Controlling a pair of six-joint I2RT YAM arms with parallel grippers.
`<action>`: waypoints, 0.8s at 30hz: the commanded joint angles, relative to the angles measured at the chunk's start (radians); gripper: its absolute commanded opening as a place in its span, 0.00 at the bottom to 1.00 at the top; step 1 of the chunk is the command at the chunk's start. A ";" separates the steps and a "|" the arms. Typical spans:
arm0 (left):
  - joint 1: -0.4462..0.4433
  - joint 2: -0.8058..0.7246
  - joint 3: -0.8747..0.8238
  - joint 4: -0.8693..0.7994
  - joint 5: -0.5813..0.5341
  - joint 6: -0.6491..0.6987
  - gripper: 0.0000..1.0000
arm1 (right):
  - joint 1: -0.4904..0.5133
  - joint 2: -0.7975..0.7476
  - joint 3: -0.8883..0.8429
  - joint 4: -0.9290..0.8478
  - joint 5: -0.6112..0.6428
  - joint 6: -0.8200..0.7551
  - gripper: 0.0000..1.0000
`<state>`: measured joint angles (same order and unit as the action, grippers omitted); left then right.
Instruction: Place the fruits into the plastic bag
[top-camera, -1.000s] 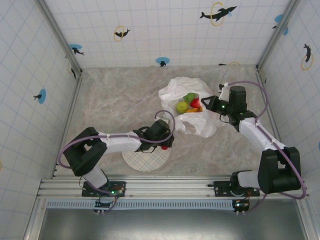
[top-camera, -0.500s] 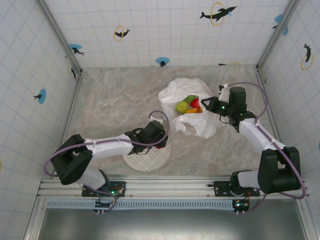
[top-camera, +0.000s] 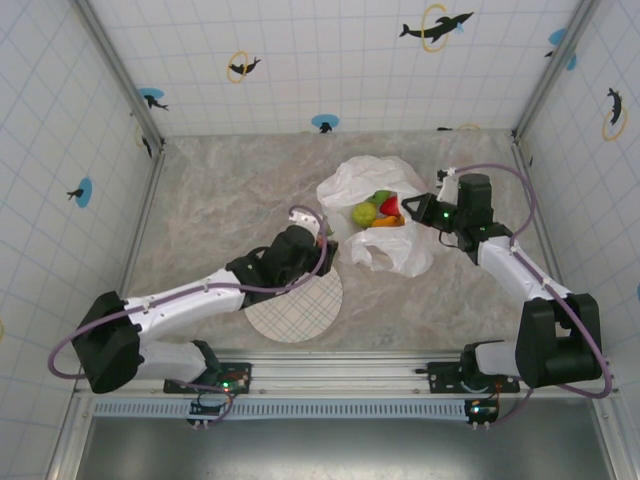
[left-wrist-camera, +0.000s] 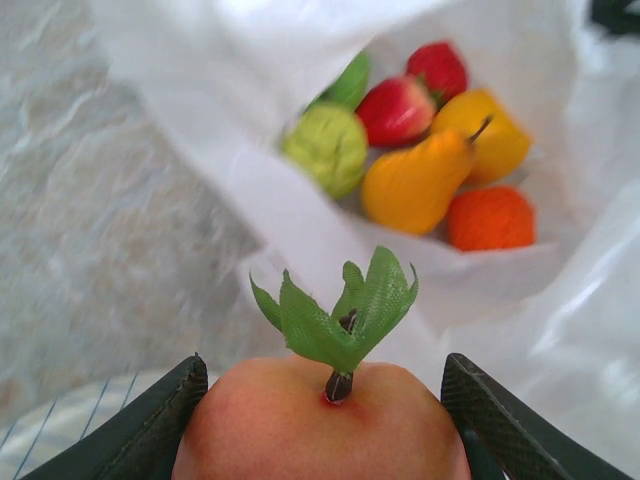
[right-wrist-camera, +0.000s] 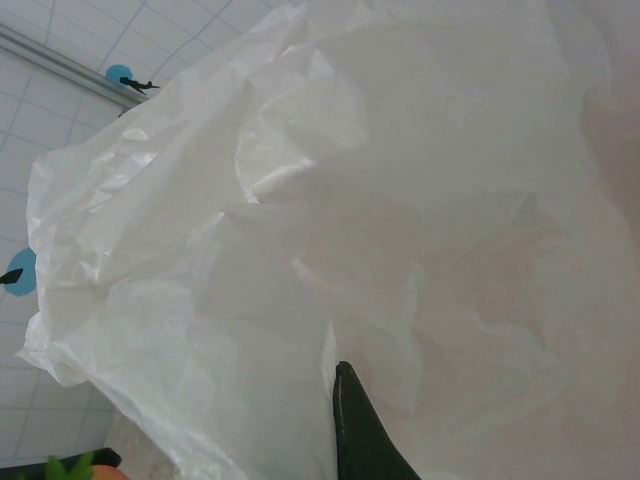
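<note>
Mostly done, by the look of it. The plastic bag (top-camera: 400, 250) lies crumpled toward the far right of the desk (top-camera: 220, 200), its mouth open to the left. At least six of the fruits (left-wrist-camera: 415, 185) are already piled inside: a yellow pear, an orange, a strawberry, a pale green apple and others behind them.

One piece remains outside. This is a peach-coloured fruit (left-wrist-camera: 320, 430) with a green leaf, which the left gripper (top-camera: 322, 240) holds between its two fingers (left-wrist-camera: 150, 425) just short of the bag's mouth. The right gripper (top-camera: 415, 208) is closed at the bag's right edge and appears to be pinching the plastic to keep the mouth up. The pinch itself is lost in white folds in the right wrist view.

The round gridded plate (top-camera: 300, 315) sits near the arm bases with nothing on its uncovered part. The left arm crosses its far edge, though, so a fruit hidden there can't be ruled out.

What is left is probably the final drop. The near lip of the bag stands as a raised fold between the held fruit and the pile, so the fruit must clear it. The thin plastic could sag or catch on a finger.
</note>
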<state>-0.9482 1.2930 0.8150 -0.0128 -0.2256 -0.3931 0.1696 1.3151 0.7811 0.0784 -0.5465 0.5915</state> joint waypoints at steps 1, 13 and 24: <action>0.013 0.063 0.083 0.065 0.047 0.089 0.56 | 0.008 -0.002 -0.004 0.026 -0.004 0.000 0.00; 0.092 0.291 0.276 0.140 0.201 0.227 0.56 | 0.022 0.010 0.020 -0.024 -0.035 -0.029 0.00; 0.092 0.494 0.397 0.245 0.197 0.244 0.56 | 0.023 0.002 0.033 0.031 -0.006 0.022 0.00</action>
<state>-0.8562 1.7569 1.1812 0.1741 -0.0181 -0.1787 0.1963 1.3228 0.7811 0.0620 -0.5648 0.5926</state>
